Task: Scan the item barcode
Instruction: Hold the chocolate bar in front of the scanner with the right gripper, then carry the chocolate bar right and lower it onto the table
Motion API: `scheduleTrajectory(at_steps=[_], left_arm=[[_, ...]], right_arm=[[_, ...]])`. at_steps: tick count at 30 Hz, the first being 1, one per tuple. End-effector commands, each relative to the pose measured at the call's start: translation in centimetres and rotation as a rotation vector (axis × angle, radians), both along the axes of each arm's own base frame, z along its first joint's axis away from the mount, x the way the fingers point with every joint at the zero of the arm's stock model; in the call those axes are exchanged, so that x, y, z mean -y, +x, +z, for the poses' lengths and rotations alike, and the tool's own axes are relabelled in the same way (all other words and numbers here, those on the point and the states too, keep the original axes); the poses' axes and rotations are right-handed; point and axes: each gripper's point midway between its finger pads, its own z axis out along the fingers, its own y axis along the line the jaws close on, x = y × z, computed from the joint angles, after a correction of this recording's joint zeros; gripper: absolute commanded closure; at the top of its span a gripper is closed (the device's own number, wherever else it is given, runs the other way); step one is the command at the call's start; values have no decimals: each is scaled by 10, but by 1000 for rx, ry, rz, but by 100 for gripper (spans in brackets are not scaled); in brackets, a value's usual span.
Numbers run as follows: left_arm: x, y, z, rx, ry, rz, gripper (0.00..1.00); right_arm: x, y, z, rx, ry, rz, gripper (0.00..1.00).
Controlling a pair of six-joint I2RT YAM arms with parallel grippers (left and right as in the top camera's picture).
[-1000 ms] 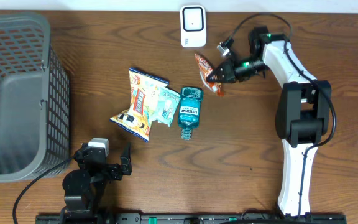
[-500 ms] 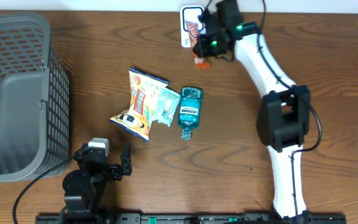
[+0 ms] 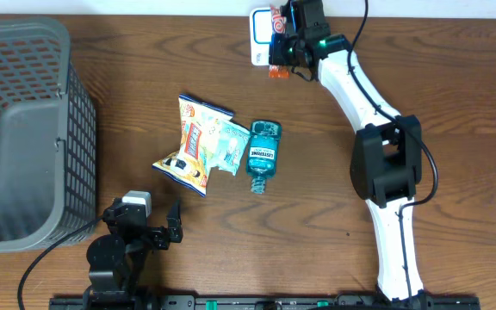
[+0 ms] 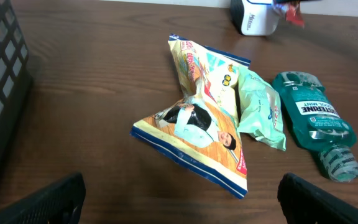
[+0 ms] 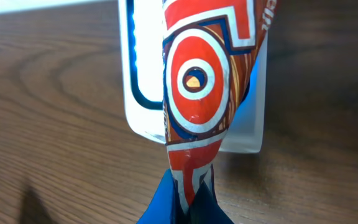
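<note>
Red snack wrapper (image 5: 194, 93) is held up at the far edge of the counter (image 3: 455, 103), right in front of the scanner; everything else lies nearer.

Closest in, at the near edge, the left gripper (image 4: 182, 199) hangs well above the wood with its jaws spread wide apart and nothing between them. To its left and a little further back stands a grey mesh basket (image 3: 80, 129), which runs along the left side of the counter.

Around the middle of the counter three items lie together. A yellow crisp bag (image 4: 194, 118) is crumpled and pinched at its waist. A pale green packet (image 4: 260, 109) overlaps its right side. Just right of that, a teal mouthwash bottle (image 4: 316, 118) lies flat, label up, with its cap pointing toward the near edge.

Farthest out, the right arm reaches across to the back of the counter. The right gripper (image 5: 188, 202) has its jaws clamped on the lower end of the wrapper, which stands upright from the pinch. Directly behind it is the white scanner (image 3: 258, 39), with a blue glow showing along its window. The wrapper covers most of the scanner's face in the wrist view; whether the two touch I cannot tell.
</note>
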Motion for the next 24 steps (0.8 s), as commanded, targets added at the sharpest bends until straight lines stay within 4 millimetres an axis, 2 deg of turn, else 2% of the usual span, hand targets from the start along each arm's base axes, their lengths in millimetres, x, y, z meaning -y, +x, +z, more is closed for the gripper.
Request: scheduleTrajectory(at_steps=[1, 5, 8, 11, 12, 14, 17, 18, 20, 21, 24], left_arm=[[1, -2, -10, -32, -11, -1, 1], [1, -2, -10, -32, -11, -1, 1], [1, -2, -10, -32, -11, -1, 1], [1, -2, -10, -32, -11, -1, 1], [1, -2, -10, -32, -11, -1, 1], [1, -2, -10, -32, -11, -1, 1], [1, -2, -10, -31, -11, -1, 1], [1, -2, -10, -32, -11, -1, 2], [1, -2, -10, -32, -11, -1, 1], [1, -2, -10, -32, -11, -1, 1], [1, -2, -10, -32, -11, -1, 1]], right_arm=[[-6, 1, 2, 11, 15, 36, 99], [0, -3, -3, -16, 2, 35, 99], [19, -10, -2, -58, -36, 32, 99], [51, -16, 1, -107, -83, -30, 99], [74, -20, 4, -135, -126, -78, 99], [107, -27, 6, -175, -190, -146, 99], [172, -43, 8, -250, -320, -279, 99], [202, -51, 7, -284, -386, -338, 99], [248, -65, 5, -341, -488, -427, 99], [279, -77, 5, -380, -556, -486, 99], [345, -106, 4, -478, -656, -600, 99]])
